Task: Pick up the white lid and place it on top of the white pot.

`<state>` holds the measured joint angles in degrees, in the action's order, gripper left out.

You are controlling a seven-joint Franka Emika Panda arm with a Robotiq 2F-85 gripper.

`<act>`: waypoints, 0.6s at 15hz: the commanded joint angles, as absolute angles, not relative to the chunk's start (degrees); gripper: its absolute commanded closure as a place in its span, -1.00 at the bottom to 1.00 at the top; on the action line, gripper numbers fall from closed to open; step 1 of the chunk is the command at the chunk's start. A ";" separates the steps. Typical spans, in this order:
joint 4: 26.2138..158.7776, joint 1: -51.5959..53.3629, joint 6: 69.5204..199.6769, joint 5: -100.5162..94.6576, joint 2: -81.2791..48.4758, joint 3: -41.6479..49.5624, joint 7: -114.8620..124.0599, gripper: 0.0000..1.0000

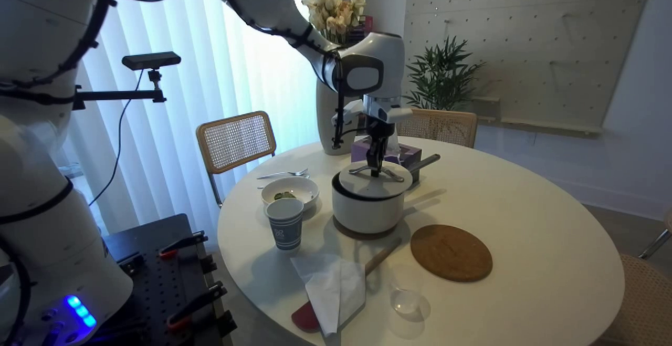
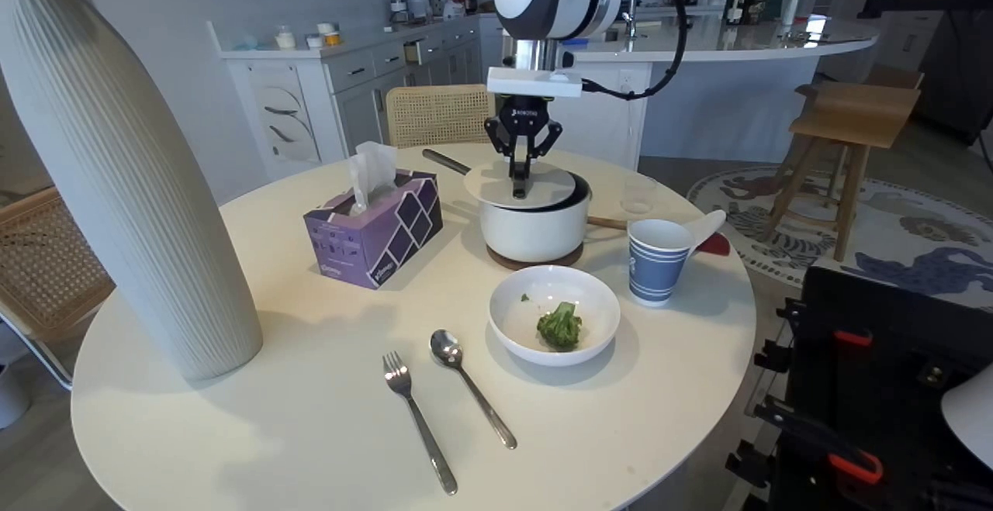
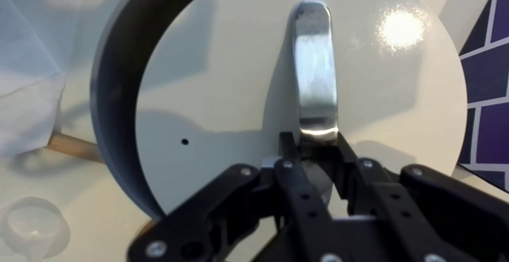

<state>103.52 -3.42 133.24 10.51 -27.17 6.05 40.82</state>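
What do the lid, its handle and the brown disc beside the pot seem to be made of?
Lid: probably enamelled or painted metal; smooth, glossy white with a bright glare spot in the wrist view.
Handle: bare metal, likely steel, polished; bright mirror-like reflections run along its strap.
Brown disc: perhaps cork, matte; it is mottled brown without shine, though wood fibre isn't ruled out.

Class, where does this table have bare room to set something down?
Bare tabletop stretches right of the brown disc in an exterior view, and between vase and fork. Crowded: around the white pot, near tissue box, bowl and cup.
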 commanded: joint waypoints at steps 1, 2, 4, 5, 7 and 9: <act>101.46 -2.98 130.42 10.88 -27.53 6.46 40.48 0.88; 101.64 -2.97 130.03 10.78 -27.35 6.48 40.39 0.88; 101.98 -3.18 128.33 10.74 -26.77 6.40 39.68 0.88; 102.06 -3.26 127.74 10.75 -26.60 6.36 39.33 0.88; 102.21 -3.22 126.51 10.38 -26.31 6.54 39.01 0.88; 102.35 -3.16 126.15 10.23 -26.20 6.69 38.71 0.88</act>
<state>102.50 -3.41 128.93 10.37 -27.31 6.09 39.70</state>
